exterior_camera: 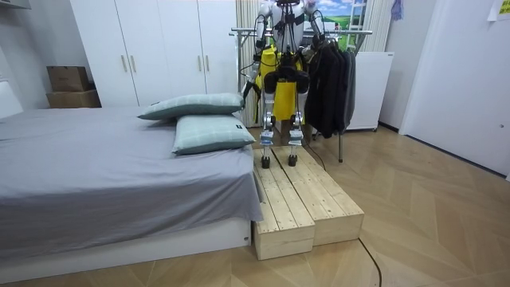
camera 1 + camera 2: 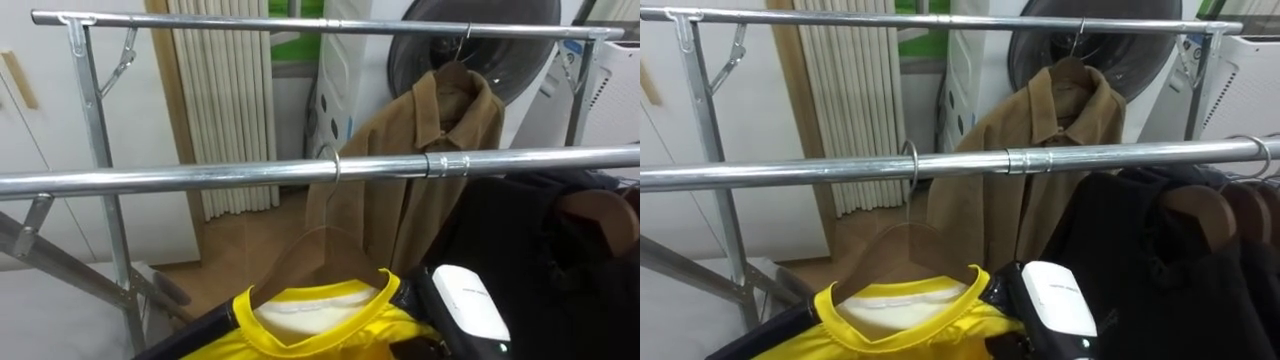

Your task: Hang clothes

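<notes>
A yellow shirt (image 2: 322, 322) with a white inner collar hangs on a wooden hanger (image 2: 318, 256). The hanger's metal hook (image 2: 334, 165) sits over the near rail (image 2: 200, 178) of the clothes rack. My right hand (image 2: 470, 305) shows its white back just right of the shirt's collar, close against the shoulder of the garment; its fingers are hidden below. In the room view I stand on a wooden platform (image 1: 307, 207) facing the rack, only my right arm raised to it, with the yellow shirt (image 1: 269, 60) in front of my chest.
A brown jacket (image 2: 440, 130) hangs from the far rail (image 2: 300, 24). Black clothes (image 2: 540, 270) on a wooden hanger (image 2: 600, 215) crowd the near rail to the right. A bed (image 1: 103, 175) with pillows lies beside the platform, on the room view's left.
</notes>
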Tool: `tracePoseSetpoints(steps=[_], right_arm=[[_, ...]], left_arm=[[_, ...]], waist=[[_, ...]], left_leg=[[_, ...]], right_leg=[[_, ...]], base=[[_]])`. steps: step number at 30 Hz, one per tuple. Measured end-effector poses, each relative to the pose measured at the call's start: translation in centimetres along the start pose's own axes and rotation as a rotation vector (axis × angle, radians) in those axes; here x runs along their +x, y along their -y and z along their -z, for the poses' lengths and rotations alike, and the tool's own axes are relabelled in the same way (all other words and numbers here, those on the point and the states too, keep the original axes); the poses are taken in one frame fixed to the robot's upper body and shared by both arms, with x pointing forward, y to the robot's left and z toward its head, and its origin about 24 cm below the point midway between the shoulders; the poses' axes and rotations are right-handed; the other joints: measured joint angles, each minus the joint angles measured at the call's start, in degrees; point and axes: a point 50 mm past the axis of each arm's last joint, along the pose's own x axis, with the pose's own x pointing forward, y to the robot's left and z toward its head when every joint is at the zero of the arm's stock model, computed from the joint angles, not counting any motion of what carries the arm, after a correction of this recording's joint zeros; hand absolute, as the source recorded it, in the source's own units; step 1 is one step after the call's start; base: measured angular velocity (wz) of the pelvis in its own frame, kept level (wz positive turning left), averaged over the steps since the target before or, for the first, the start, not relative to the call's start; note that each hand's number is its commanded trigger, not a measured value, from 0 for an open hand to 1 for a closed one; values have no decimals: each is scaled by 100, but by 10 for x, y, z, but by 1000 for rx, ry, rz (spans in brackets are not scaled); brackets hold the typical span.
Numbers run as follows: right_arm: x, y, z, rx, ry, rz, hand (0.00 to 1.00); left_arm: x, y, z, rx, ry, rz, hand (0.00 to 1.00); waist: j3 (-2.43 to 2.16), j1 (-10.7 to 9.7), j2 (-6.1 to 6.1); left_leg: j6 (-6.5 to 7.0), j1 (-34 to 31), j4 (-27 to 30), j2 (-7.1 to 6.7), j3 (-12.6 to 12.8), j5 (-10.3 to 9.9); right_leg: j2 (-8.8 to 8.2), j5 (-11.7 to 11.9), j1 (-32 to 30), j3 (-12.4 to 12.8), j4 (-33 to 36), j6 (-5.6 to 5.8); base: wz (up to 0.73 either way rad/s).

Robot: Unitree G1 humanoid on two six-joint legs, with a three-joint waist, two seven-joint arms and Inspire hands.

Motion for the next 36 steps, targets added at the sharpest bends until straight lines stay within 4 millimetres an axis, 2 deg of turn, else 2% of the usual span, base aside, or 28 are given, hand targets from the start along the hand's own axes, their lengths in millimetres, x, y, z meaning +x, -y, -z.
tracePoseSetpoints(steps=[9, 19, 33, 34, 35, 36], right_arm=[[-1, -13, 3, 70, -34, -35, 100], [-2, -15, 5, 84, -50, -35, 100], [-2, -16, 5, 74, -40, -33, 100], [-2, -16, 5, 74, -40, -32, 95], [-2, -16, 5, 74, -40, -31, 51], [-2, -16, 5, 74, -40, -30, 0]], left_arm=[[-1, 0, -1, -6, 7, -3, 0], [-1, 1, -1, -5, 7, -1, 0], [-2, 6, -2, -12, 9, 10, 0], [-2, 6, -2, -12, 9, 11, 0], [-2, 6, -2, -12, 9, 11, 0], [-2, 6, -2, -12, 8, 11, 0]], waist=[[9, -30, 16], [7, -43, 32], [6, -63, 167], [6, -64, 168], [5, -64, 167], [5, -64, 166]], left_leg=[[1, 81, -23, -23, -36, -3], [0, 83, -24, -39, -95, -3], [0, 82, -28, -40, -97, -3], [0, 82, -28, -40, -97, -3], [0, 82, -28, -39, -98, -3], [0, 82, -28, -39, -98, -3]], right_leg=[[-21, -15, 103, -3, 2, 25], [-23, -16, 139, -11, 1, 29], [-20, -17, 138, -12, -2, 31], [-21, -17, 138, -13, -2, 31], [-21, -17, 137, -13, -3, 31], [-22, -17, 137, -13, -3, 32]], base=[[2], [2], [0], [0], [0], [0]])
